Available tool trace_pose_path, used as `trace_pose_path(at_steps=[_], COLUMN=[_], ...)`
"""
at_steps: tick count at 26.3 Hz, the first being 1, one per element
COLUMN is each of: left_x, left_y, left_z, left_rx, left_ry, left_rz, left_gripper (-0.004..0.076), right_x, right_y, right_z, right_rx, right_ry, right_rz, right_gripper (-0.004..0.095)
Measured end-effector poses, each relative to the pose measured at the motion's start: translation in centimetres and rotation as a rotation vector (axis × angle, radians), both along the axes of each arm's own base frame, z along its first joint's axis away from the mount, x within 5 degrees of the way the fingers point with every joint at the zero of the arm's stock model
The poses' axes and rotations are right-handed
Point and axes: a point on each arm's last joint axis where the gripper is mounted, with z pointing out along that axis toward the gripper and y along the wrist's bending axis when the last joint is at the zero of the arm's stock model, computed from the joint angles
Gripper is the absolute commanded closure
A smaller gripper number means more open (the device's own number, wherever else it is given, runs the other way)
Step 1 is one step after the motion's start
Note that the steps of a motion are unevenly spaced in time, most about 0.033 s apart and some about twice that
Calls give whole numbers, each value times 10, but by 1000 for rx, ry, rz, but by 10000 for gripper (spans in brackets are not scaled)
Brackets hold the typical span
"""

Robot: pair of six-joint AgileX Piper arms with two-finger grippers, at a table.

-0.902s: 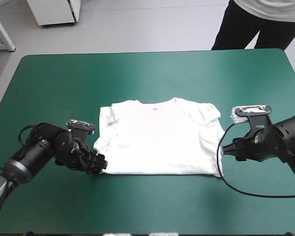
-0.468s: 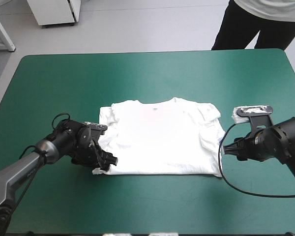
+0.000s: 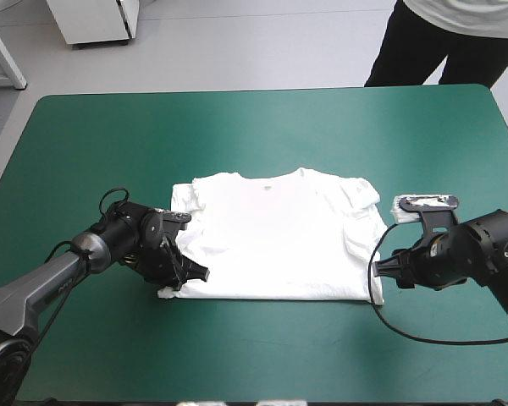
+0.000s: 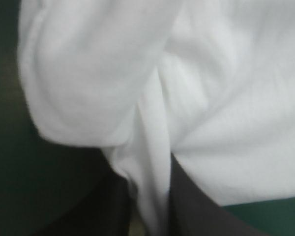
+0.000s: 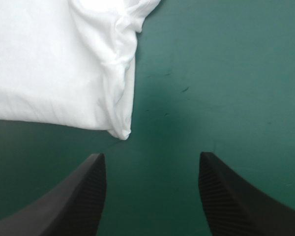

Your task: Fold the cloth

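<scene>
gripping both near corners evenly is what this step asks for, and only 1 side looks ready. the t-shirt (image 3: 279, 241) lies spread flat at the middle of the teal-green cover (image 3: 262, 135), collar toward the far edge. the left gripper (image 3: 195, 276) sits at the near left corner, its black fingers pinched almost together with a fold of white cloth running between them. the right gripper (image 3: 383, 271) stands just beside the near right corner, fingers wide apart over bare cover and holding nothing. the corner's tip lies just ahead of it, closer to 1 finger than the other. a good grasp probably means centring that tip between the 2 fingers, sliding in low to catch every layer, then clamping, so both arms can lift the hem together without skewing the fold.
</scene>
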Motion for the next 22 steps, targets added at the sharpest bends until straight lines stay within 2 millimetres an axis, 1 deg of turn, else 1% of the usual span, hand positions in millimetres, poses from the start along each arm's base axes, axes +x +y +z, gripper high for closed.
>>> trace_pose_path(at_steps=[1,6,10,12,13,19,20,22], left_x=[0,1,2,2,2,2,2,2], left_y=[-1,-2,-3,-3,-3,-3,-3,-3], left_z=[0,-1,-3,-2,-3,-2,-2,-2], left_rx=[-5,-14,-12,-15,-15,-18,-18,-19], left_ry=[2,13,20,20,21,20,20,20], left_rz=[-2,-9,-14,-16,-22,-31,-33,-37], left_gripper=[732,734,734,734,734,734,734,734], right_x=[0,-3,3,12,21,43,48,54], right_y=[1,6,9,12,16,26,28,30], right_z=[-3,-29,-46,-55,-65,-95,-104,-115], right_rx=[9,64,80,71,67,65,58,50], right_ry=[8,46,53,71,81,158,181,206], right_rz=[3,4,0,4,10,43,47,46], right_gripper=[367,365,365,365,365,366,366,384])
